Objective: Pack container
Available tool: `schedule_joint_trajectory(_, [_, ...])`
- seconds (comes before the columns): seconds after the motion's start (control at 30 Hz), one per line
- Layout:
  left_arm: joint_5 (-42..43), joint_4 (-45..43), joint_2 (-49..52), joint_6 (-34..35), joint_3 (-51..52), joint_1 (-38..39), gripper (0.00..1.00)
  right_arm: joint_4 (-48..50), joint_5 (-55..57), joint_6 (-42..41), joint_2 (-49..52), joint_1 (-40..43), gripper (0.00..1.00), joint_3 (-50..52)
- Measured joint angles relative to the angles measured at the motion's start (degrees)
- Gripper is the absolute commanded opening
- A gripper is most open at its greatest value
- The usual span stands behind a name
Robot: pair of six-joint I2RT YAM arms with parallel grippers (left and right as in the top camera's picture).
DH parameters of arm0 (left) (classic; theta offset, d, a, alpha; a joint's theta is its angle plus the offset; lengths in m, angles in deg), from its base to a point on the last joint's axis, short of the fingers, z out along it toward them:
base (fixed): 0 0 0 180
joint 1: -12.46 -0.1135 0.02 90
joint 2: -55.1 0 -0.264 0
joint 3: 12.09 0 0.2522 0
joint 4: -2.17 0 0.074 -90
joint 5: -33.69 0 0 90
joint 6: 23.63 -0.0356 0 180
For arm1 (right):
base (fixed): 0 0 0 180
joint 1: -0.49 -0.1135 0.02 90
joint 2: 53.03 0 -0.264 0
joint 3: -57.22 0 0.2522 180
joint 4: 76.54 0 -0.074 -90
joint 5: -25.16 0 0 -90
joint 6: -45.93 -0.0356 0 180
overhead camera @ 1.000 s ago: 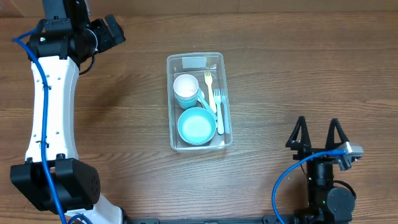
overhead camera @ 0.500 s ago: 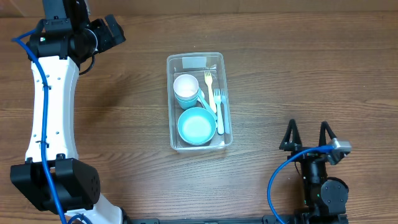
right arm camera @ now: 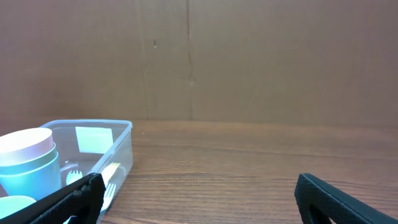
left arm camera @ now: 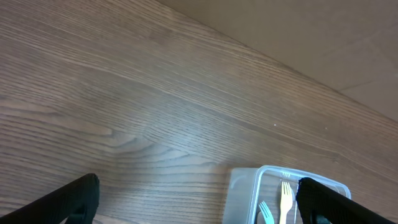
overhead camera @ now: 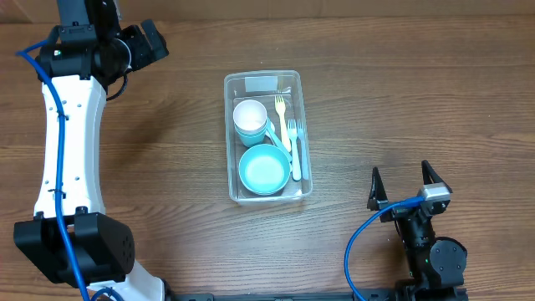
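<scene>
The clear container [overhead camera: 227,138] lies mid-table with its whitish label at the far end. It holds a white cup stacked on a teal cup [overhead camera: 250,117], a teal bowl [overhead camera: 264,169], a yellow fork [overhead camera: 282,117] and a light blue fork [overhead camera: 294,155]. My left gripper [overhead camera: 155,42] is open and empty, at the far left, well away from the container. In the left wrist view [left arm camera: 199,205] the container's corner [left arm camera: 245,193] shows at the bottom. My right gripper [overhead camera: 399,170] is open and empty, right of the container. In the right wrist view [right arm camera: 199,199] the container [right arm camera: 121,149] is at the left.
The left arm's white link [overhead camera: 71,142] runs down the table's left side. A brown cardboard wall [right arm camera: 199,56] stands behind the table's far edge. A blue cable [overhead camera: 368,242] loops by the right arm's base.
My right gripper has moved left, toward the container's near right side, staying open. The left arm and the container's contents have not moved.
</scene>
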Motion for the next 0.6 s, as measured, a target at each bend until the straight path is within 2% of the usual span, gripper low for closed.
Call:
schedule_joint_trajectory(0.43, [0.0,0.0,0.0,0.0,0.0,0.0,1.0,-0.2,-0.1,0.4,0.0,0.0,1.0,0.0])
schedule_joint_trajectory(0.6, [0.0,0.0,0.0,0.0,0.0,0.0,1.0,-4.1,-0.2,0.4,0.0,0.0,1.0,0.0])
